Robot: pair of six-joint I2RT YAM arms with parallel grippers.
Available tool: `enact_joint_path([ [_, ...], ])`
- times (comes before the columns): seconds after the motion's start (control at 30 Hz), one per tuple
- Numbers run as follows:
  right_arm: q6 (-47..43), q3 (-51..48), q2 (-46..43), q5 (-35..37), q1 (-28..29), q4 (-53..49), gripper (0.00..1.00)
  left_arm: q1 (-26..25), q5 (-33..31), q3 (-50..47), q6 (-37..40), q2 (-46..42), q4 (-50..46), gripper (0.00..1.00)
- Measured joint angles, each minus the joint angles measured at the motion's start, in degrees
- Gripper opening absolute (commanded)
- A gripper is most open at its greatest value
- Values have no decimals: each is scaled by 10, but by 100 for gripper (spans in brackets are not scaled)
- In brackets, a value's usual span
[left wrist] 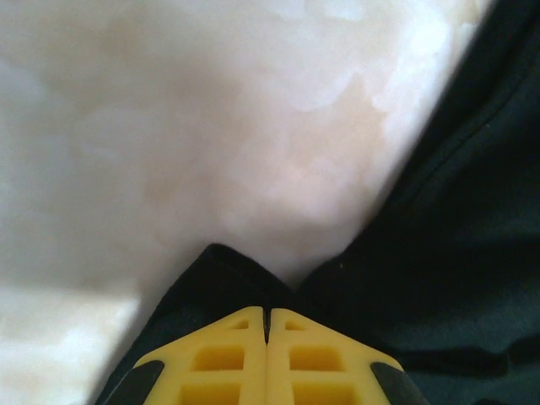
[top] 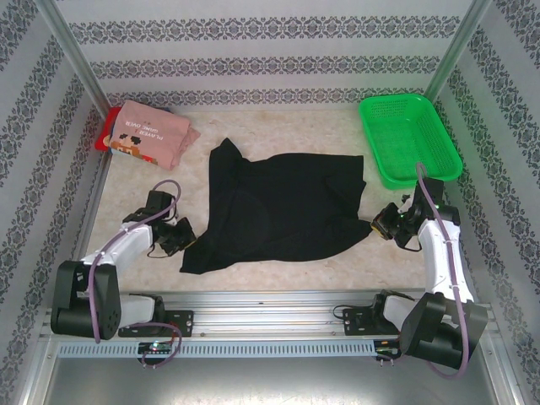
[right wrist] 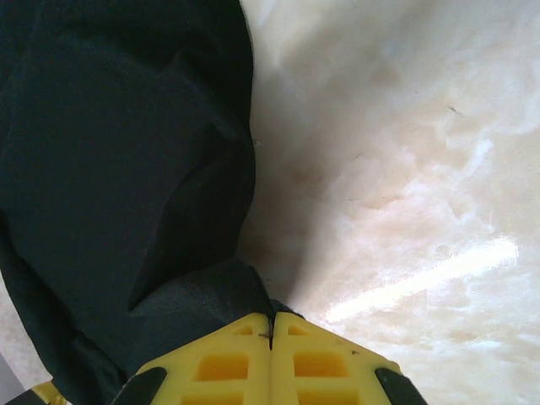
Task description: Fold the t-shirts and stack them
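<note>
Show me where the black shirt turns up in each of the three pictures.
Top external: black shirt spread across the middle of the table.
Left wrist: down the right side and along the bottom.
Right wrist: across the left half.
Shared landmark: the pale marbled table beside it.
</note>
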Motion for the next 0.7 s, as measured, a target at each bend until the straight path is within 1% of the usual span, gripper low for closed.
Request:
enact_joint_path([
  [0.27, 0, 0, 0, 0, 0, 4, 0, 37, -9, 30, 4, -82, -67, 0],
  [0.47, 0, 0, 0, 0, 0, 8, 0, 40, -9, 67, 15, -135, -82, 0],
  [0.57, 8, 0, 0, -2, 0, 17, 0, 40, -9, 109, 28, -135, -85, 0],
  [0.7, 19, 11, 9, -14, 0, 33, 0, 40, -9, 194, 56, -97, -84, 0],
])
